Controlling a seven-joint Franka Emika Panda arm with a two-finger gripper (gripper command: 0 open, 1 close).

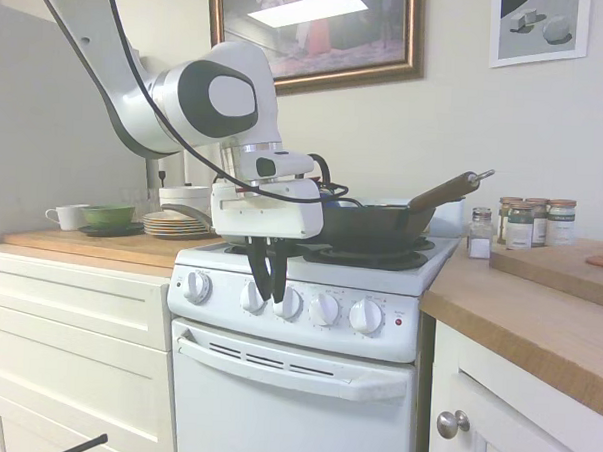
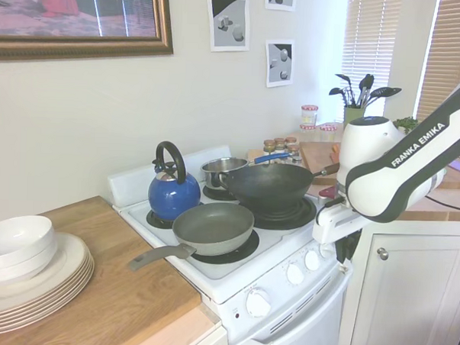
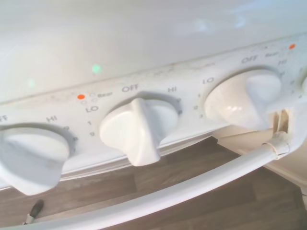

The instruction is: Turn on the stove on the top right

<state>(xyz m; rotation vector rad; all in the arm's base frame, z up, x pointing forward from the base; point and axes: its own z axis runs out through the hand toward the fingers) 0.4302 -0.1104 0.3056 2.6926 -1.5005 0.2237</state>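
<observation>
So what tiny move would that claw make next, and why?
Probably open its fingers to get ready for the knob. The claw hangs at the stove front with its fingers slightly apart near that knob, and the knob centred in the wrist view looks unturned.

Gripper [image 1: 270, 285] fingertips cover part of the second stove [image 1: 308, 316] knob [image 1: 253, 297], contact unclear; second exterior view hides the fingers behind the arm; wrist view cuts off the outer knobs [image 3: 31, 153], dial print blurred; plates [image 2: 34, 286] cropped at frame edge.

White arm [image 2: 414, 161] — black joints, "FRANKA EMIKA" lettering.
</observation>
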